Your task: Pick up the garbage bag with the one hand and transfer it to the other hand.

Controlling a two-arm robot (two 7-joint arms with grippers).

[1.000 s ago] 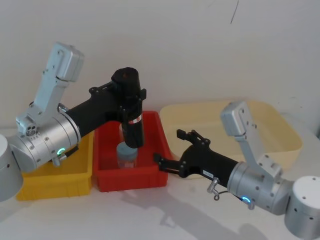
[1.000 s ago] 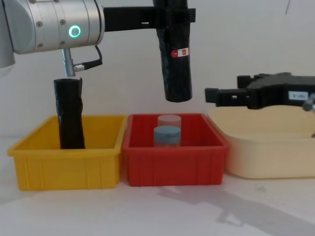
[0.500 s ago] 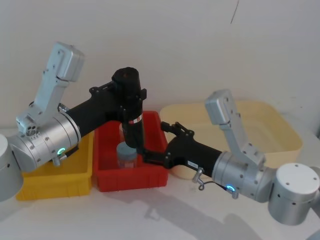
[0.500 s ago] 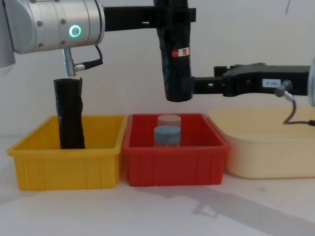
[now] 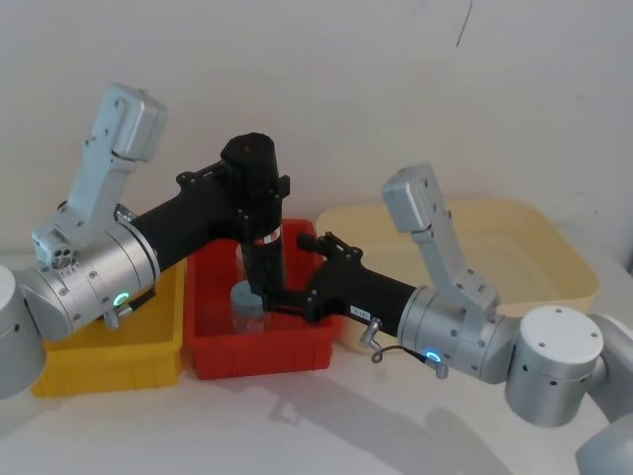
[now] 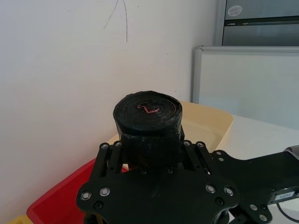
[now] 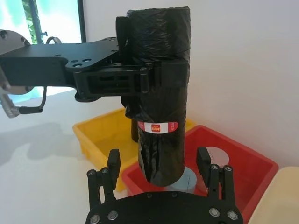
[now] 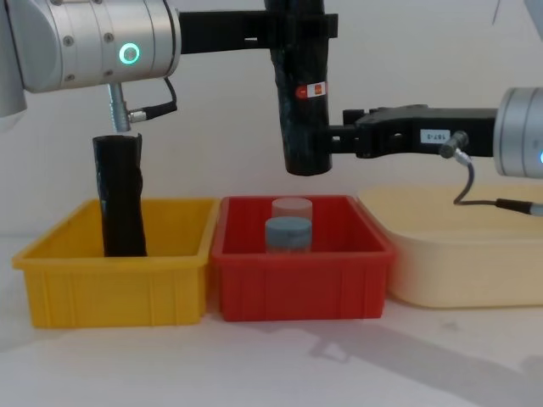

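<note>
The garbage bag [image 5: 261,220] [image 8: 304,102] is a glossy black roll with a red-orange sticker, hanging upright above the red bin. My left gripper [image 5: 252,190] [image 8: 297,24], on the arm with the green ring light, is shut on the bag's upper part; the left wrist view looks down on the roll's top [image 6: 147,112]. My right gripper [image 5: 289,273] [image 8: 329,142], bearing a white label, is open around the bag's lower part. In the right wrist view its two fingers [image 7: 113,161] stand either side of the bag [image 7: 161,93] with gaps, not touching.
A yellow bin [image 8: 110,284] at the left holds a plain black roll [image 8: 119,199] standing upright. The red bin [image 8: 301,284] in the middle holds two capped jars [image 8: 288,231] right under the bag. A cream tub [image 8: 467,263] sits at the right.
My right arm has swung left from over the cream tub, and its open fingers now flank the bag's lower end. The left arm and the bag have stayed still.
</note>
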